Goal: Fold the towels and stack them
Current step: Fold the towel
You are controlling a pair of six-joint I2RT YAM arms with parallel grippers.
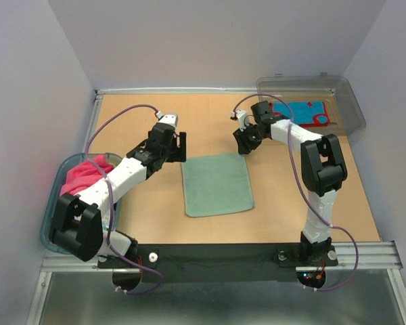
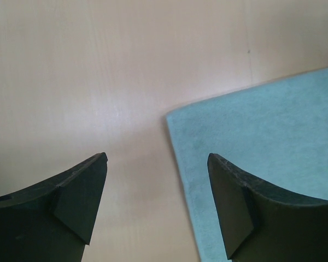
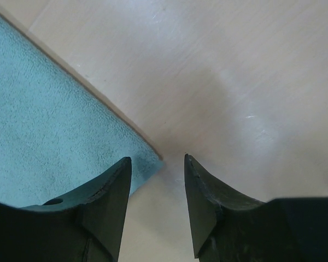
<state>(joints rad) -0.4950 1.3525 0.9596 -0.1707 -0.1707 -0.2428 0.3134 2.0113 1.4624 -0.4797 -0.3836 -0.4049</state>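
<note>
left arm stretched forward, left tool (image 2: 157, 158) spread wide, empty; flat teal cloth towel (image 1: 216, 184) corner just ahead of its gap | right tool (image 3: 157, 158) part-spread, empty, towel corner at its gap | bare tan desk (image 1: 284, 196) beyond both edges

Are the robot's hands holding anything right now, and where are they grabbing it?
Nothing is held. The left hand and the right hand are both open, each over a far corner of the towel.
</note>
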